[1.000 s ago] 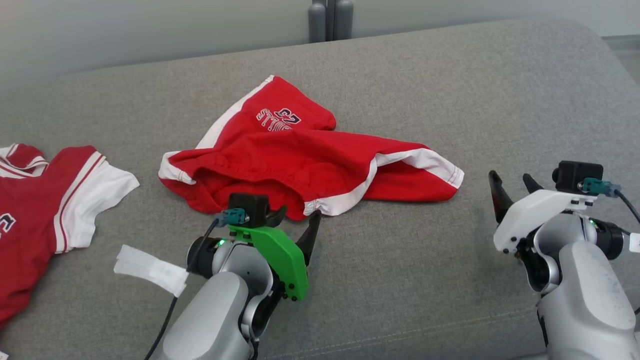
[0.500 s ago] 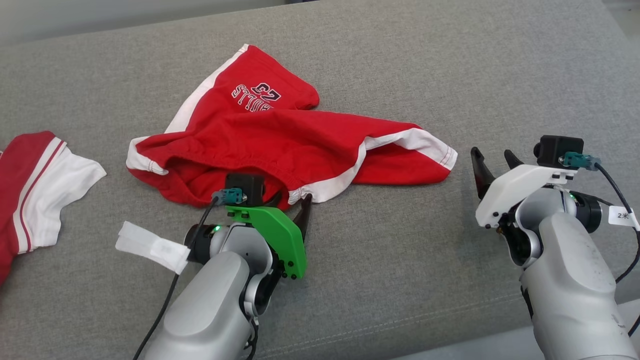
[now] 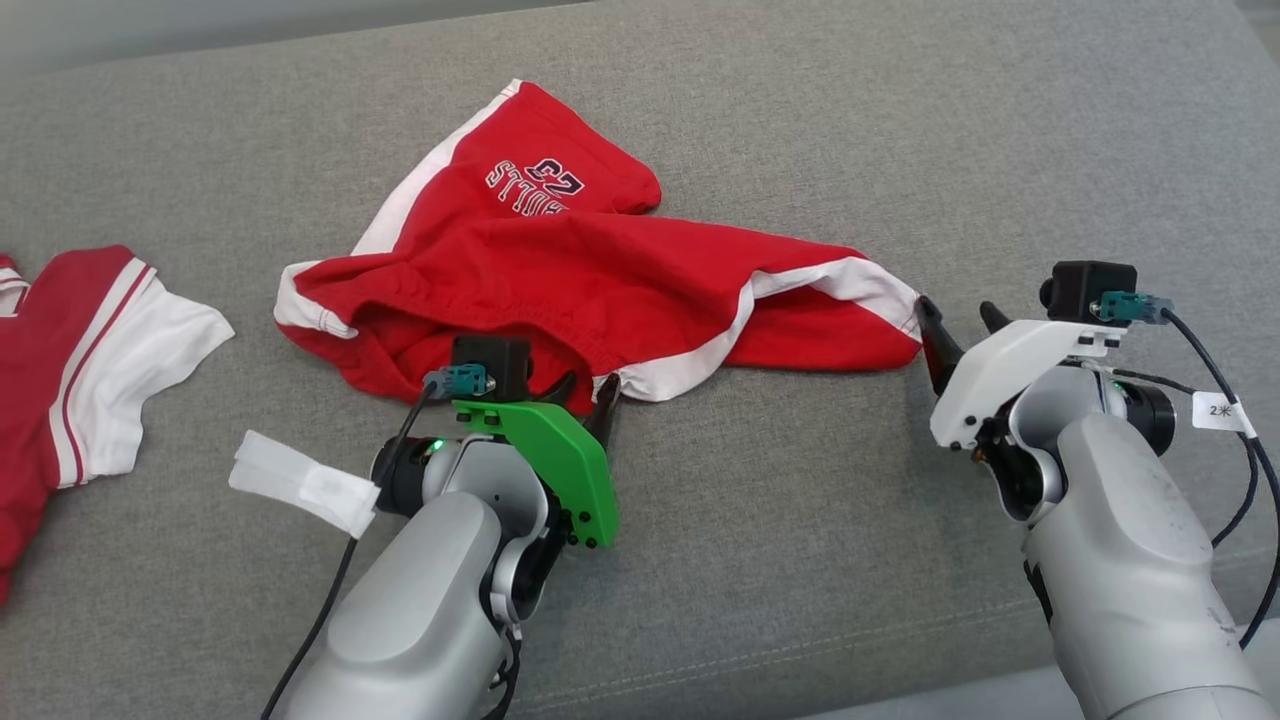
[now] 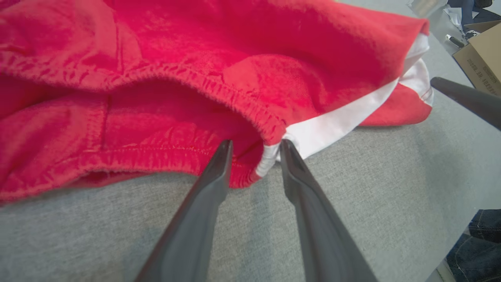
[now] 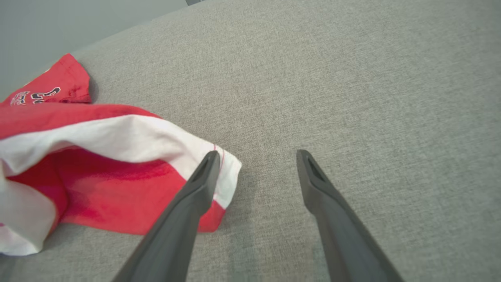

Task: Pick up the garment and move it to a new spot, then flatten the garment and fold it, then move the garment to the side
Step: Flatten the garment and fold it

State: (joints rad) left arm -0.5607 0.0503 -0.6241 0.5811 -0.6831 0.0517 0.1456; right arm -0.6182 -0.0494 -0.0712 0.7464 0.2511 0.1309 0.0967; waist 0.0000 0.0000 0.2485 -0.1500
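Two things are changing as you watch: your left gripper point(image 3: 587, 392) is drawing its fingers point(image 4: 211, 188) in from the wide spread of a second ago, and your right gripper point(image 3: 957, 312) is closing the gap it was keeping from the shorts point(image 3: 600, 290). The shorts are lying crumpled mid-couch point(image 3: 800, 560), waistband point(image 4: 219, 86) towards you. In the left wrist view the fingers are straddling the waistband's corner where the white stripe point(image 4: 336, 121) meets it, but a gap is showing between the tips, so they are not clenching cloth yet. I judge the pick-up is only beginning. The right fingers are standing fully spread, one tip touching the white hem point(image 5: 223, 172) of the leg, with nothing between them. That is pointing to a two-handed lift, so you are probably wanting the right side biting before anything rises. For room, you are getting bare grey couch to the right of the shorts and behind them. The shirt point(image 3: 90, 380) is lying well apart on the left, so that side is offering less. The couch's front edge is running near your right forearm, and a box point(image 4: 479, 62) is sitting off the couch.
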